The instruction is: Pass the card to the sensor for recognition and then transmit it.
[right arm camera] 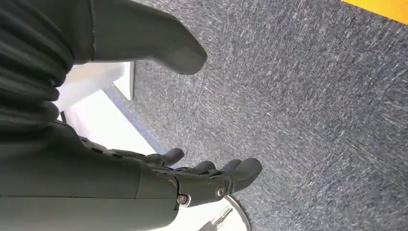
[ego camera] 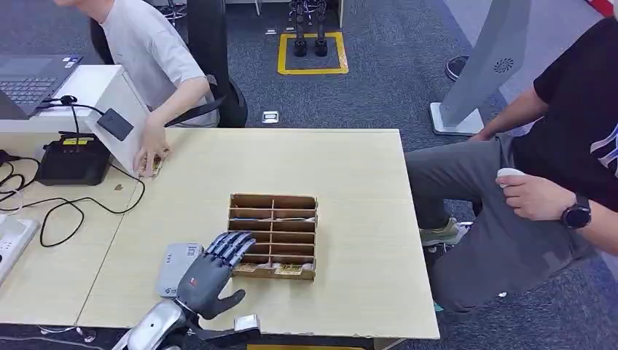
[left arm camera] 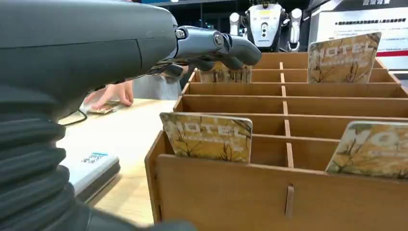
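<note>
Left hand (ego camera: 208, 273) spread, holding nothing, over slotted wooden rack (ego camera: 274, 235), glossy rectangular cards (left arm camera: 207, 136), flat grey sensor (ego camera: 177, 267) beside

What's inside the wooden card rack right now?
Hotel cards stand in several slots of the wooden rack; the left hand hovers over its left side, hiding some slots.

Robotics lab: grey carpet (ego camera: 379, 80), humanoid robot (left arm camera: 263, 25), laptop (ego camera: 33, 80) on desk.
</note>
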Controlling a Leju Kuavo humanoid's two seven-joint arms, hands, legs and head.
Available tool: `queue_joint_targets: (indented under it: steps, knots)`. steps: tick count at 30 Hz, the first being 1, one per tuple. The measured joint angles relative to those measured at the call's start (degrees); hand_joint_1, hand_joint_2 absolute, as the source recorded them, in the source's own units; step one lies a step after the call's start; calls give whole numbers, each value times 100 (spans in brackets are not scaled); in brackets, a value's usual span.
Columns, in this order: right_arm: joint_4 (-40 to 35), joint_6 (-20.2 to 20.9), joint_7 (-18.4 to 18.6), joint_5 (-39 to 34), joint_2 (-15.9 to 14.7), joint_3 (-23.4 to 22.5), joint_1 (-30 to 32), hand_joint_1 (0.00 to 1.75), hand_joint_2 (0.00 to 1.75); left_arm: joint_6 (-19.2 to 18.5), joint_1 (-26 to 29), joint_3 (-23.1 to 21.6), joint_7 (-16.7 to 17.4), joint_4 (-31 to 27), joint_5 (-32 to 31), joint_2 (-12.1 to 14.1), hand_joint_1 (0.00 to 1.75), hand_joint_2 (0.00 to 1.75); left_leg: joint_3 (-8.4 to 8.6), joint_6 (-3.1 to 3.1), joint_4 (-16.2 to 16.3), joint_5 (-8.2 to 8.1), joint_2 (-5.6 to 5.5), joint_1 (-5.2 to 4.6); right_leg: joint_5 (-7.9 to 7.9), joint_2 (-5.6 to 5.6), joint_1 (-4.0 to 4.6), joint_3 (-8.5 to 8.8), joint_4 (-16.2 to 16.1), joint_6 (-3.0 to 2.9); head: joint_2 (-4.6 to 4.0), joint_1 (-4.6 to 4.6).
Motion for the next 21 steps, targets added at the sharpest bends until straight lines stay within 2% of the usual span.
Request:
queue_joint_targets:
  steps: [9, 16, 21]
  knots:
    - [0, -9, -22, -2, 0, 0, 0, 0, 175, 70, 6, 2, -39, 92, 240, -15, 175, 175, 0, 0, 0, 0, 0, 0, 0, 0, 0, 1, 0, 0, 0, 0]
    - [0, -4, -6, 11, 0, -4, 2, 0, 175, 96, 2, 65, -479, -16, 892, -6, 175, 175, 1, 0, 0, 1, 0, 0, 0, 0, 0, 0, 0, 0, 0, -4]
    - [0, 15, 20, 52, 0, -4, 2, 0, 175, 22, -232, 220, -817, -567, 1468, 118, 175, 175, 0, 1, 1, 6, -1, 2, 2, -2, 1, -1, 1, -2, 0, 0]
